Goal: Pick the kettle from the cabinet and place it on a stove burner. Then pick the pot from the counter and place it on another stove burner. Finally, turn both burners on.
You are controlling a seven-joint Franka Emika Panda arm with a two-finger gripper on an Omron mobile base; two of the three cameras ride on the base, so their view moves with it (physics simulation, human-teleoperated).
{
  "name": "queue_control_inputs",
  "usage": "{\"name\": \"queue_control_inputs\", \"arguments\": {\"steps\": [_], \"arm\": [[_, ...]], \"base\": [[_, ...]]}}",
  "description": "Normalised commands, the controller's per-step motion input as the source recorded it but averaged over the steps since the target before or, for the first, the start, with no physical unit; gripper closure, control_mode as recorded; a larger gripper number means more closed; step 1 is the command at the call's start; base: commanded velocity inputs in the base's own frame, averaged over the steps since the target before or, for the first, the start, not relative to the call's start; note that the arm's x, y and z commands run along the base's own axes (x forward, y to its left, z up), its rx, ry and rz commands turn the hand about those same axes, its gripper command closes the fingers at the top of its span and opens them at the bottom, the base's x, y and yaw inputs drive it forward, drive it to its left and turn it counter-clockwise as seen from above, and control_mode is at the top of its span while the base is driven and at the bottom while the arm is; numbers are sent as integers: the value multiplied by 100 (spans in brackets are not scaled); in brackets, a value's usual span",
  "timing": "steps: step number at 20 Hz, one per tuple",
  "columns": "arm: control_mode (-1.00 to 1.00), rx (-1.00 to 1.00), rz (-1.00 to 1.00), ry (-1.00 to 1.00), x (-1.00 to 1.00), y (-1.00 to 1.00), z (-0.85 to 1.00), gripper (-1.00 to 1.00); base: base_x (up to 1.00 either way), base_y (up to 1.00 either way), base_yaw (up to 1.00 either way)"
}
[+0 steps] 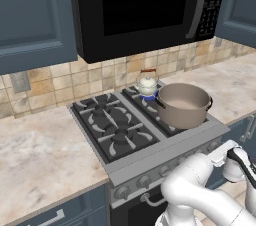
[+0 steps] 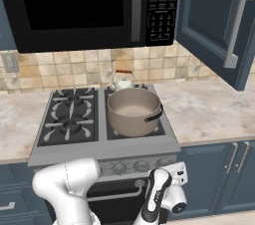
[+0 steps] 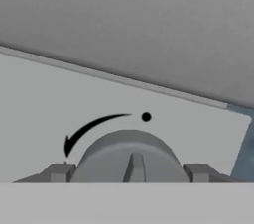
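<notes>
1. Left half of the stove: risks lighting a burner under nothing if the wrong knob gets turned.
2. Kettle at the back edge of the stove's right half, just beside the pot; small and light, likely to shift if bumped.
3. Pot at the front right corner, close above the knob panel; could be clipped by a rising arm.
4. Gripper released, jaws spread astride a round knob; could slip round it if closed off-centre.
</notes>
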Motion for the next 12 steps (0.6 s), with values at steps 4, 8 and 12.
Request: {"name": "queue_control_inputs", "arguments": {"steps": [4,8,12], "arm": [[-100,-41,0,-2,-7,0,-5,100],[-100,-41,0,-4,-5,0,-7,100],[-100,-40,1,-9,-9,0,-11,100]], "base": [[0,0,0],[0,0,0],[0,0,0]]}}
